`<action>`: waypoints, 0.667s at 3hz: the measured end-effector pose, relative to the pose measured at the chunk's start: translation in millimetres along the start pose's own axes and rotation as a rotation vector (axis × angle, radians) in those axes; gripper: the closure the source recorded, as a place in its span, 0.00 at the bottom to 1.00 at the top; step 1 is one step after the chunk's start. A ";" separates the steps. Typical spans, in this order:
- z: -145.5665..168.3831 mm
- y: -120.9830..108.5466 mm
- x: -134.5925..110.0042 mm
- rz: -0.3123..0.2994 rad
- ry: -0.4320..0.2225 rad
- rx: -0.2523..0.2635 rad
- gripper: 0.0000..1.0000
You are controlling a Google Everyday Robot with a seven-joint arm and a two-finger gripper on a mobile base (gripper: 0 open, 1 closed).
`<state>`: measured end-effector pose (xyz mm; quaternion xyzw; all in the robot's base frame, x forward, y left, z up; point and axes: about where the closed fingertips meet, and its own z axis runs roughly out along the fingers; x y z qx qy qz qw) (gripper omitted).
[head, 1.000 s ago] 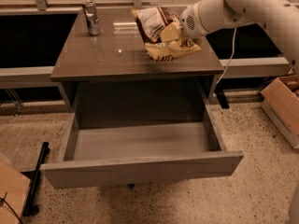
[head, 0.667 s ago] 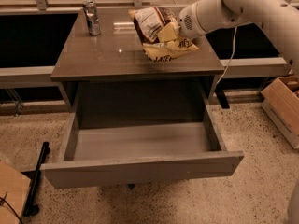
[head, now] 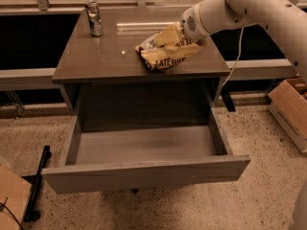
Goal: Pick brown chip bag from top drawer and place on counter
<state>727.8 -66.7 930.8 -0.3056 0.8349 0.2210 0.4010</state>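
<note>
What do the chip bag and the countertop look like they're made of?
The brown chip bag looks like thin glossy plastic film: creased, shiny. The counter looks like a polished slab, laminate or stone: it mirrors light. The claw is at the bag's upper right.

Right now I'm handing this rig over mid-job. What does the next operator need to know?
The gripper is over the right side of the counter, at the upper edge of the brown chip bag. Whether it has let go cannot be told.
The brown chip bag lies on the counter near the front right edge.
The top drawer is pulled open, with no bag in it.
Done: bag moved from drawer to counter.
Left: lift the gripper away. Avoid the can at back left.
</note>
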 end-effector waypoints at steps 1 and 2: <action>2.3 1.2 0.5 0.000 0.002 -0.003 0.00; 2.3 1.2 0.5 0.000 0.002 -0.003 0.00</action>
